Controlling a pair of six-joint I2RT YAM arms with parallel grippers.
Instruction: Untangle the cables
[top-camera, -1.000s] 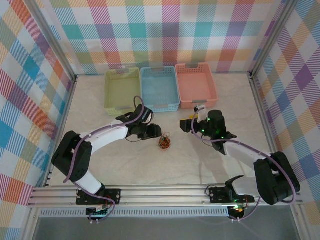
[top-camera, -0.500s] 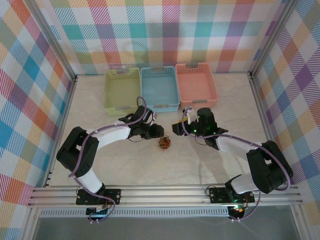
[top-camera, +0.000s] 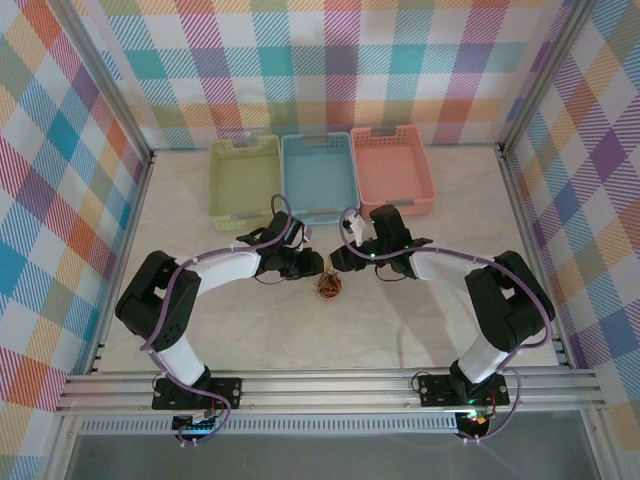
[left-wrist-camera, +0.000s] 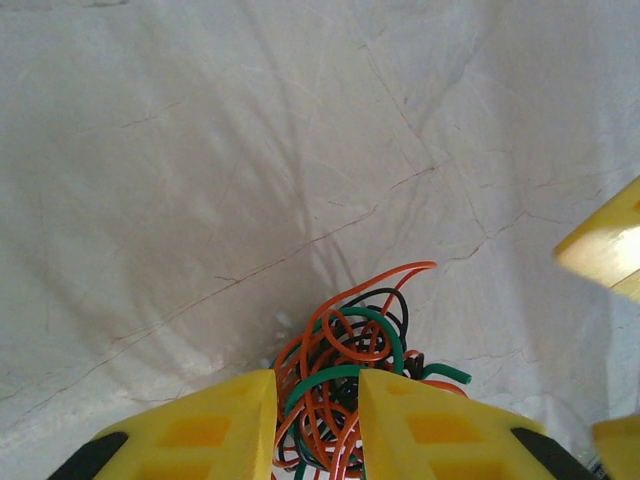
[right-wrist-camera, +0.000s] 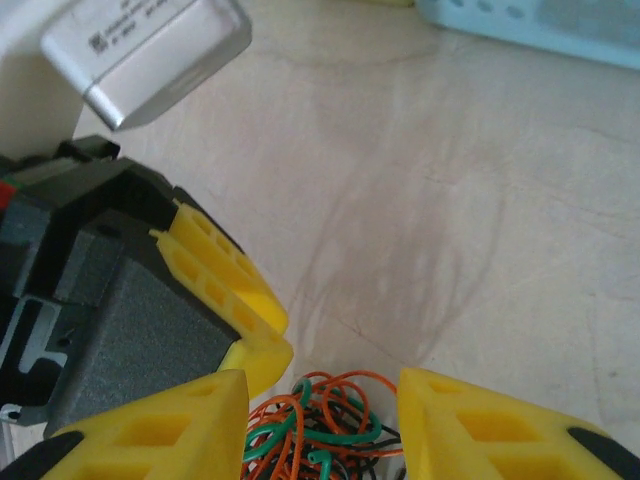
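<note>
The cables (top-camera: 328, 288) are one small clump of orange, green and black wires lying mid-table. My left gripper (top-camera: 316, 268) comes at the clump from the upper left. In the left wrist view its yellow fingers (left-wrist-camera: 230, 420) stand narrow, with the cables (left-wrist-camera: 350, 330) packed between them and touching both inner faces. My right gripper (top-camera: 336, 264) comes from the upper right. Seen from the right wrist, the right gripper (right-wrist-camera: 320, 385) is part open above the cables (right-wrist-camera: 320, 430), which fill the view between its fingers. The left gripper's fingers (right-wrist-camera: 230, 290) sit just beside it.
Three empty baskets stand in a row at the back: green (top-camera: 245, 185), blue (top-camera: 318, 180) and salmon (top-camera: 392, 175). Both arms bend inward and nearly meet over the clump. Bare table lies in front of the clump and to both sides.
The right arm has swung left from mid-right until its gripper stands over the clump. Both grippers' jaws have narrowed. The left gripper has edged slightly toward the clump.
</note>
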